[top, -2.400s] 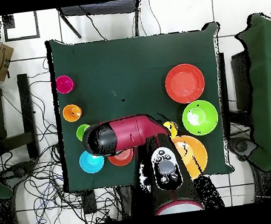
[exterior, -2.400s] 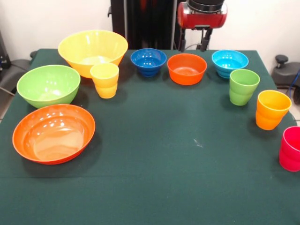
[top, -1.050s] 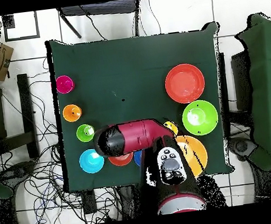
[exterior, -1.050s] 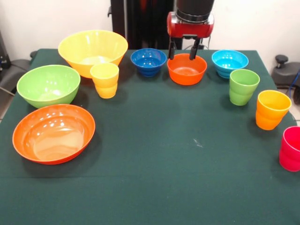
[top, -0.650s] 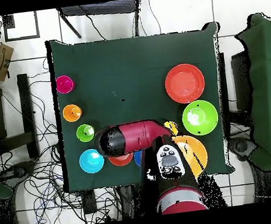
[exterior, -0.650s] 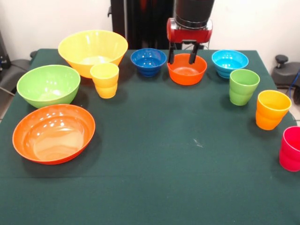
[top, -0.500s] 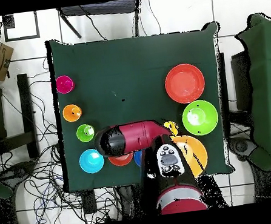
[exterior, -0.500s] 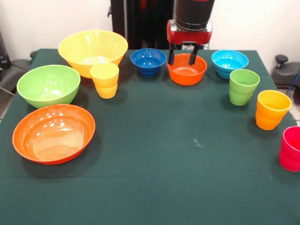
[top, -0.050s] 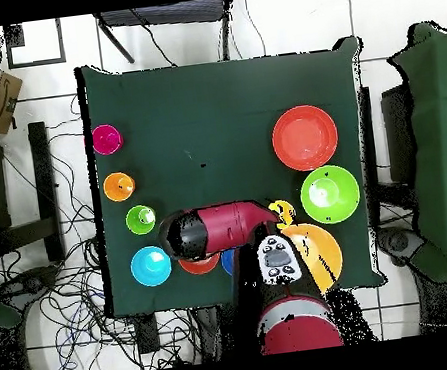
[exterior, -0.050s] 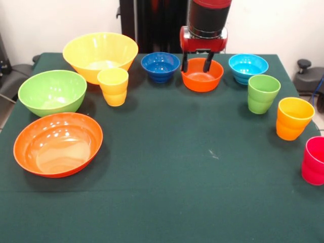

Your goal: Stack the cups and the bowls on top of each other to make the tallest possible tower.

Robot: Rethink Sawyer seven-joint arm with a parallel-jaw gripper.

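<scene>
Ten pieces sit apart on your green table [exterior, -0.050s: 167, 167], and none is stacked on another.

Closest to you in the front view are the big orange bowl [exterior, -0.050s: 57, 144] on the left and the pink-red cup [exterior, -0.050s: 314, 160] at the right edge. A little farther back on the right stands the orange-yellow cup [exterior, -0.050s: 294, 118], and then the green cup [exterior, -0.050s: 262, 93] just behind it. On the left, the big green bowl [exterior, -0.050s: 52, 92] sits behind the big orange bowl. The yellow cup [exterior, -0.050s: 113, 86] stands near it, right in front of the big yellow bowl [exterior, -0.050s: 100, 54].

At the far side you see three small bowls in a row. The dark blue bowl [exterior, -0.050s: 160, 66] is on the left, the small orange bowl [exterior, -0.050s: 202, 75] is in the middle, and the light blue bowl [exterior, -0.050s: 248, 67] is on the right.

Your gripper [exterior, -0.050s: 197, 64] hangs over the small orange bowl. Its two dark fingers [exterior, -0.050s: 207, 63] are spread apart and hold nothing. They point down at the back part of the bowl, one near its left rim and one over the inside. You cannot tell if they touch the bowl.

From above, the red arm [top, -0.050s: 218, 228] covers most of the small orange bowl and the dark blue bowl.
</scene>
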